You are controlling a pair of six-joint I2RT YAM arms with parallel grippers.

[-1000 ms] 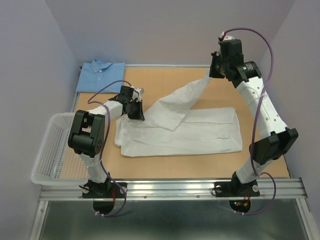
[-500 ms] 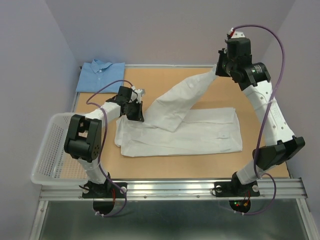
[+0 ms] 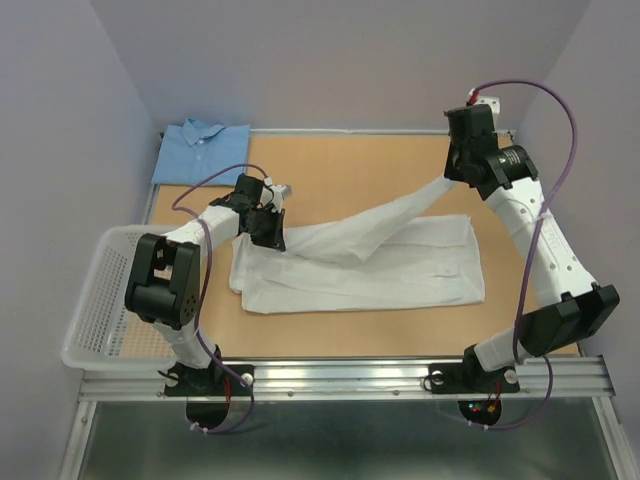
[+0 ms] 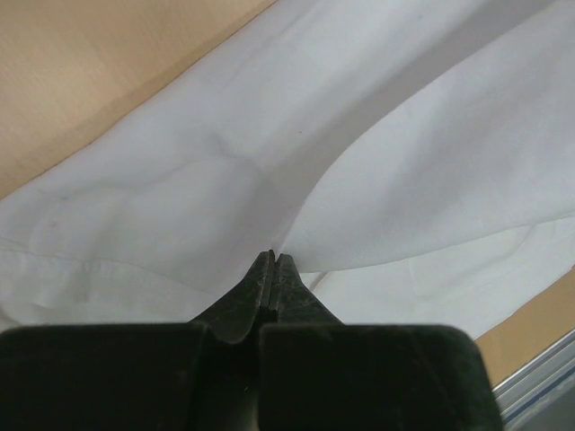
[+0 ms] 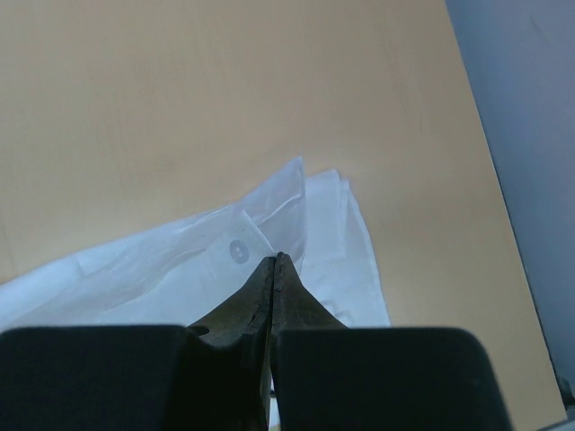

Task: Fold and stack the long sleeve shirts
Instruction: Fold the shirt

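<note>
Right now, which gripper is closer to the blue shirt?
Left. The left gripper is just nearward of the blue shirt, slightly rightward; the right gripper is across the table, near the far right side.

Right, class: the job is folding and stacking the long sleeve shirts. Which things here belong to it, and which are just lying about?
Belongs to the job: white shirt, blue shirt, left gripper, right gripper.
Just lying about: white mesh basket.

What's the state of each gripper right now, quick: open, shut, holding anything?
Left gripper: shut, pinching the white shirt.
Right gripper: shut on the cuff end of that shirt's sleeve, which is stretched taut between the two.
</note>
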